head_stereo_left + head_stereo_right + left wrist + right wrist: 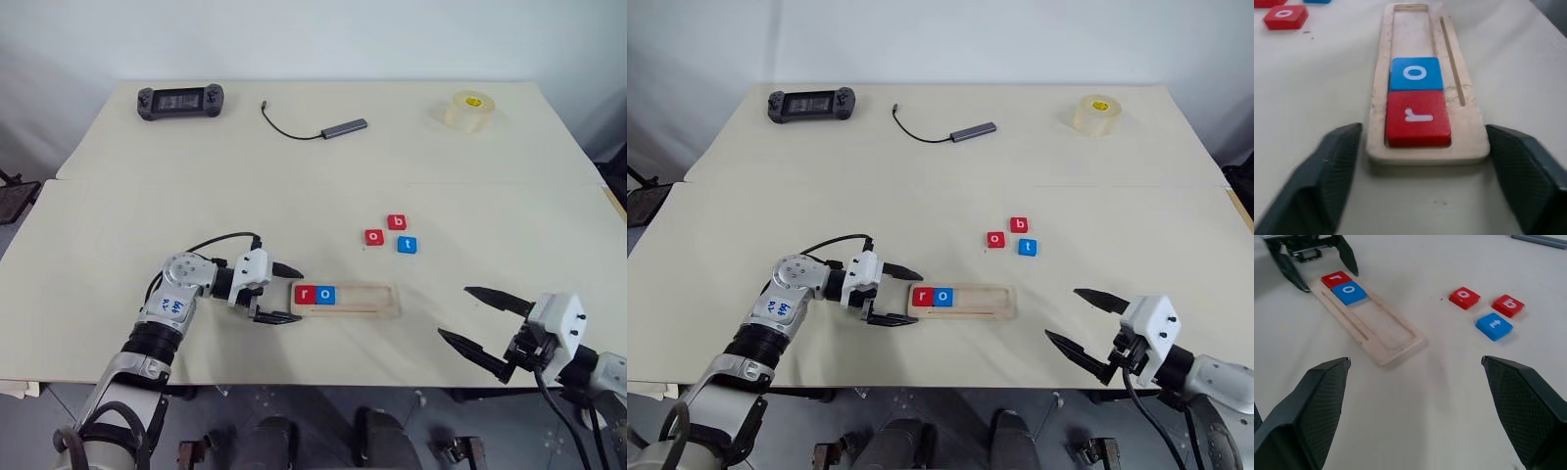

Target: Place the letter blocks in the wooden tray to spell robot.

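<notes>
The wooden tray (pixel 367 299) lies near the table's front edge. A red r block (pixel 305 294) and a blue o block (pixel 326 294) sit side by side at its left end. My left gripper (pixel 295 297) is open and points right, its fingers (pixel 1332 166) straddling that end of the tray with nothing gripped. Beyond the tray, three loose blocks lie on the table: a red o (pixel 374 237), a red b (pixel 396 222) and a blue t (pixel 407 245). My right gripper (pixel 455 311) is open and empty, off to the right of the tray.
At the table's back stand a black game controller (pixel 181 101), a grey USB hub with its cable (pixel 343 127) and a roll of clear tape (pixel 468 110). The table's front edge (pixel 392 384) runs just below both grippers.
</notes>
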{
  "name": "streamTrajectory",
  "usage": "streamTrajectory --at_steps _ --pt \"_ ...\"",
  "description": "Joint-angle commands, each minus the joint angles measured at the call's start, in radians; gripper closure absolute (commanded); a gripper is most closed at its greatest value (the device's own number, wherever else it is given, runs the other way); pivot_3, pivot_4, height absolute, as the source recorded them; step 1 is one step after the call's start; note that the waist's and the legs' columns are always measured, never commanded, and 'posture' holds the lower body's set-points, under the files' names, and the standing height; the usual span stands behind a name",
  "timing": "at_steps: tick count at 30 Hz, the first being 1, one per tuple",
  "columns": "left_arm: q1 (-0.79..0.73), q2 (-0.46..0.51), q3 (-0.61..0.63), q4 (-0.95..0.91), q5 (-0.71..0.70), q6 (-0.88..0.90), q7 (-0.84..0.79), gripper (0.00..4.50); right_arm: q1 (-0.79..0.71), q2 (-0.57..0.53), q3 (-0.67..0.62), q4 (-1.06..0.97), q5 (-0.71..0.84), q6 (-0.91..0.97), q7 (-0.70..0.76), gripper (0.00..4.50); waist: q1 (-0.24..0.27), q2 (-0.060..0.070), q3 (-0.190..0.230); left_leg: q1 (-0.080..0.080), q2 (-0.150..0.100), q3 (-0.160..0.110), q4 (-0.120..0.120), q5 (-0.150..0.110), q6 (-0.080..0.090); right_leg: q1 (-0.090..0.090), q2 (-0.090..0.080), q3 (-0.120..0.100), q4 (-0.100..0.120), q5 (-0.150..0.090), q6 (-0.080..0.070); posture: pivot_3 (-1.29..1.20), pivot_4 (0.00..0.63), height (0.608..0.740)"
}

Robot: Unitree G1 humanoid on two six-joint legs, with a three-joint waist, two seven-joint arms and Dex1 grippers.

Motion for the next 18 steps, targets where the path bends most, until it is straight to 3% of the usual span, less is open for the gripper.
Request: streamTrajectory --at_steps 1,6,12,18 --pt "0.025 0.014 0.068 -0.019 -0.064 -0.011 -0.009 0.04 0.032 0.022 -0.088 -0.029 0.036 -0.012 -0.036 0.0 0.0 0.0 0.0 0.0 0.0 0.0 0.0 0.0 0.0 0.0 0.0 0.0 0.0 0.0 0.0 0.0 0.15 0.74" --pt "0.149 0.103 0.191 -0.125 -0.162 0.005 -0.03 0.04 0.095 0.058 -0.183 0.001 0.042 -0.035 -0.064 0.0 -0.008 0.0 0.0 0.0 0.002 0.0 -0.001 0.0 -0.001 -0.001 0.001 0.001 -0.001 0.0 0.0 0.0 0.15 0.74" --pt "0.328 0.199 0.31 -0.242 -0.213 -0.004 -0.012 0.04 0.108 0.061 -0.174 0.087 0.02 -0.091 -0.022 0.0 -0.005 0.0 0.0 0.001 0.001 0.0 -0.001 0.0 -0.001 0.0 -0.002 0.001 -0.004 0.0 -0.001 0.0 0.15 0.74" --pt "0.505 0.216 0.391 -0.406 -0.272 0.111 0.077 0.04 -0.134 0.022 -0.018 0.121 0.021 -0.005 -0.057 0.0 -0.013 0.001 0.0 0.003 0.002 0.0 -0.001 -0.001 -0.001 0.001 -0.004 0.003 -0.005 0.0 -0.001 0.0 0.15 0.74"
